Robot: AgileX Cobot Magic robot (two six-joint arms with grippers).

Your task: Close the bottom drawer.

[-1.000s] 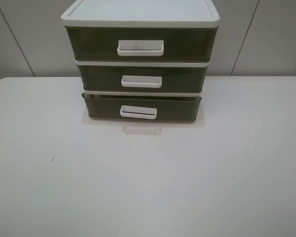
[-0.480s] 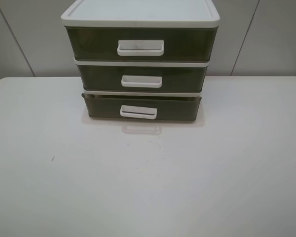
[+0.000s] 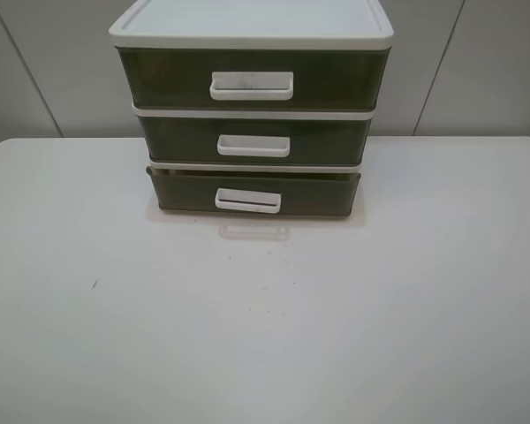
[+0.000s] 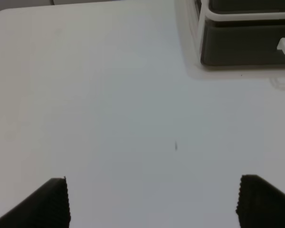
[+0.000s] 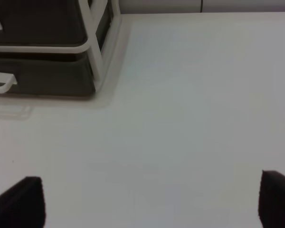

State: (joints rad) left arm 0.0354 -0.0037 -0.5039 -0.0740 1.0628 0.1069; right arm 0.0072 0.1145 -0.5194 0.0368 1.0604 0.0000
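Note:
A white-framed three-drawer unit (image 3: 252, 26) stands at the back middle of the white table (image 3: 265, 318). Its bottom drawer (image 3: 327, 194), smoky brown with a white loop handle (image 3: 247, 200), sticks out a little from the frame. The drawer also shows in the left wrist view (image 4: 242, 45) and in the right wrist view (image 5: 42, 76). My left gripper (image 4: 152, 202) is open and empty over the table, well short of the drawer. My right gripper (image 5: 149, 199) is open and empty, also well short of it. Neither arm shows in the exterior high view.
The middle drawer (image 3: 327, 140) and the taller top drawer (image 3: 336, 78) sit flush in the frame. A grey panelled wall (image 3: 477, 71) runs behind the table. A small dark speck (image 3: 94, 284) lies on the table at the left.

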